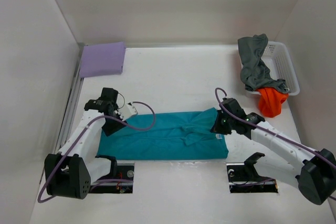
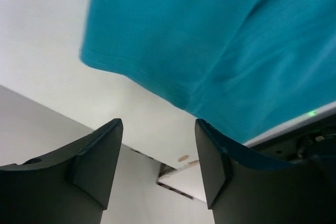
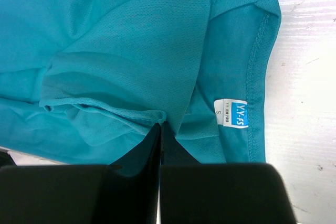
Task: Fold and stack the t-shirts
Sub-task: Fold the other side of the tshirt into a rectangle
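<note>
At lower centre of the top view the teal t-shirt lies on the desk; I note the right gripper clenched on a thin fold by its collar, left gripper released just short of the hem, so a one-sided pull may skew the fold.

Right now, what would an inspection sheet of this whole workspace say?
Surface: white table, faintly scuffed.
Job's things: teal shirt spread between the arms; lavender shirt folded, far left corner; dark grey shirt and orange shirt spilling from the basket.
Clutter: white mesh basket, far right.
Grippers: left gripper open at the teal hem; right gripper shut on a teal fold.
Cables: purple cables run along both arms.
Surroundings: plain white walls on three sides.
</note>
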Tool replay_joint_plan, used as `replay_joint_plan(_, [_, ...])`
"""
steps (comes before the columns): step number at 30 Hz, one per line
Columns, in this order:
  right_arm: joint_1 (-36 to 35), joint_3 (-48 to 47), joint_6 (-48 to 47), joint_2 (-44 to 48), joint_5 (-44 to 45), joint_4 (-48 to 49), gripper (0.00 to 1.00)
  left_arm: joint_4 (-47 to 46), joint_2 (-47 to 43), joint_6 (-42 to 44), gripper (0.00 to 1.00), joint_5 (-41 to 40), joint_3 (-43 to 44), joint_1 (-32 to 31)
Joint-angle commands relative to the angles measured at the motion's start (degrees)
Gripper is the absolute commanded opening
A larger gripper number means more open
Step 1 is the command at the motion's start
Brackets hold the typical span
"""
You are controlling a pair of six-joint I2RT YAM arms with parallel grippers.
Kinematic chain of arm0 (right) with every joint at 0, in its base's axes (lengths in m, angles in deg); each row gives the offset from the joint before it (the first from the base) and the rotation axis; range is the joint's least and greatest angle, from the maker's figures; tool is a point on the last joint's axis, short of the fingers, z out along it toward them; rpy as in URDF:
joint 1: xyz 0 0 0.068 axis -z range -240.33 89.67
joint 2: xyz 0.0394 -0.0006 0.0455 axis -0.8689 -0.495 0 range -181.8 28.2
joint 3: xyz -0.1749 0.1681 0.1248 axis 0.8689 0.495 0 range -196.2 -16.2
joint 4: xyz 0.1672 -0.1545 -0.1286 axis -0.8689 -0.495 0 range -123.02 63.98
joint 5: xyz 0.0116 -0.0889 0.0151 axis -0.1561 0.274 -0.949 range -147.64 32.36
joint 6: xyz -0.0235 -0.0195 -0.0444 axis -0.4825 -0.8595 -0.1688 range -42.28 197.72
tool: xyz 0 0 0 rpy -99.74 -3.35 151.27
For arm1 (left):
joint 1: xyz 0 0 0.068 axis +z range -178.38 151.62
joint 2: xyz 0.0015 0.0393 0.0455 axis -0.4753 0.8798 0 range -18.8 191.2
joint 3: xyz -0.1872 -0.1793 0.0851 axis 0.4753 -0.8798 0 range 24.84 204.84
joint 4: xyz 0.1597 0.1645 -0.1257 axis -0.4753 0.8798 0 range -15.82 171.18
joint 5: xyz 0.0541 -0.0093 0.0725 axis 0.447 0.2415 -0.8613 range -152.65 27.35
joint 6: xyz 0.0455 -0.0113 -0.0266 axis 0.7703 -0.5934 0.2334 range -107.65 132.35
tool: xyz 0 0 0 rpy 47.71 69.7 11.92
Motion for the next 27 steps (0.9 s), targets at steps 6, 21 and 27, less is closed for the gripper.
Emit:
replay_joint_plan(6, [-0.38,0.56,0.48,1.08,-0.15,3.11,0.0,-15.03,4.58,-5.54,0.65,-1.56,12.48,-18.22])
replay_joint_plan(21, [3.57,2.31,3.73,-1.03,-0.32,12.69,0.01,-30.42,25.23,-10.4,0.66,25.33,21.11,-47.62])
replay_joint_plan(27, [3.66,3.98,4.44,-0.24,-0.94,13.57,0.01,-31.22,32.44,-10.39,0.67,26.92,24.1,-48.93])
